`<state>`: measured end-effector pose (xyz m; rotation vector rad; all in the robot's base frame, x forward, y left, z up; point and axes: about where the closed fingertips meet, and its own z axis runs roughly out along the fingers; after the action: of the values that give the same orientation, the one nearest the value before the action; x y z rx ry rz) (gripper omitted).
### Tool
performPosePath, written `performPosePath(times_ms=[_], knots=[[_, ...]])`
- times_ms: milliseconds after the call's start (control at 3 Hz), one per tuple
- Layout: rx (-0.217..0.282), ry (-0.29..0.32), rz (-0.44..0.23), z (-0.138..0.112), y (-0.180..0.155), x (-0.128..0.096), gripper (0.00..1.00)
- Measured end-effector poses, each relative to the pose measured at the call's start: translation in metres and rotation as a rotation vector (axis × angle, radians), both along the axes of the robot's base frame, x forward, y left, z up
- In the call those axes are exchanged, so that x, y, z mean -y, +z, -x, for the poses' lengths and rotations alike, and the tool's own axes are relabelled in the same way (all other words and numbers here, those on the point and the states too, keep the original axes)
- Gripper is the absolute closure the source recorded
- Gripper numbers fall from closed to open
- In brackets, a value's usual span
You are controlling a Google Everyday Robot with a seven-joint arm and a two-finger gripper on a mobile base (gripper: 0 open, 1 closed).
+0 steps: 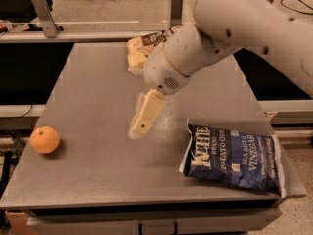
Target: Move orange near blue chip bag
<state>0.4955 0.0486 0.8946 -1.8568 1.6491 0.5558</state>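
The orange [45, 139] lies near the left edge of the grey table [98, 82], alone. The blue chip bag [232, 158] lies flat at the front right of the table, lettering up. My gripper [140, 128] hangs from the white arm [230, 28] above the middle of the table, pointing down and to the left. It is between the orange and the blue bag, well apart from both, and holds nothing that I can see.
A brown-and-cream chip bag [139, 47] lies at the back of the table, partly hidden behind the arm. Beyond the table stand a metal rail and post [44, 13]. The floor shows at the right [298, 214].
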Motion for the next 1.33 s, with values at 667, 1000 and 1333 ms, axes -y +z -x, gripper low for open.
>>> performPosePath(times_ms=[667, 1000, 1333], knots=[[-0.01, 0.102, -0.159, 0.014, -0.023, -0.098, 0.0], [-0.036, 0.143, -0.211, 0.026, -0.037, -0.135, 0.0], [-0.071, 0.174, -0.251, 0.037, -0.041, -0.164, 0.0]])
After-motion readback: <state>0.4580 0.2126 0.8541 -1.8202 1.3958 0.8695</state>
